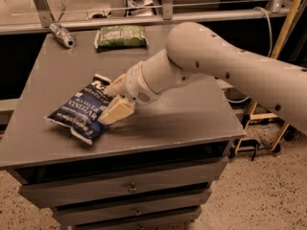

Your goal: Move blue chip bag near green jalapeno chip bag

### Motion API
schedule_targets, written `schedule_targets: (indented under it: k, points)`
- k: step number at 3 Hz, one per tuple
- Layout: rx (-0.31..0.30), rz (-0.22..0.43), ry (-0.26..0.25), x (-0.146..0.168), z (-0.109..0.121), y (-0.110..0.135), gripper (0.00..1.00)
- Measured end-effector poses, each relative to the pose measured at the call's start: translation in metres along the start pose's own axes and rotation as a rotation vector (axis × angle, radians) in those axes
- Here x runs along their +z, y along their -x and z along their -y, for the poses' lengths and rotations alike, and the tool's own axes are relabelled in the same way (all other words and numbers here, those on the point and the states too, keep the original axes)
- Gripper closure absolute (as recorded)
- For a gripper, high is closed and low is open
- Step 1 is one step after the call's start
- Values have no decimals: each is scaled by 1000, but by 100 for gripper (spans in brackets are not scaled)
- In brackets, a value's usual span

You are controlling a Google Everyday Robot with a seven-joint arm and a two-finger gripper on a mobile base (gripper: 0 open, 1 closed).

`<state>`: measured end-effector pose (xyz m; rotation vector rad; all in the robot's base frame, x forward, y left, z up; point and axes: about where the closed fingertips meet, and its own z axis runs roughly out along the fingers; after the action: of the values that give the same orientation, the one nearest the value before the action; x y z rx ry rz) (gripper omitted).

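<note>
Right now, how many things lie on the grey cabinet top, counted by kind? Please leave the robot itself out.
Chip bags: 2, the blue chip bag and the green jalapeno chip bag.
Cans: 1, the silver can at the back left corner.
Total: 3.
Not counted: the gripper, jaws open, at the blue chip bag's right edge.
</note>
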<state>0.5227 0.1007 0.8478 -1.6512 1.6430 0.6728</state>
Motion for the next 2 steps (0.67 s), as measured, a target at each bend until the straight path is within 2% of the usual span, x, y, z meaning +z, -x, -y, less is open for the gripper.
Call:
schedule_targets:
  k: [1, 2]
  points:
    - [-3, -19, 1, 6, -1, -4, 65]
    - [37, 1, 7, -6, 4, -5, 88]
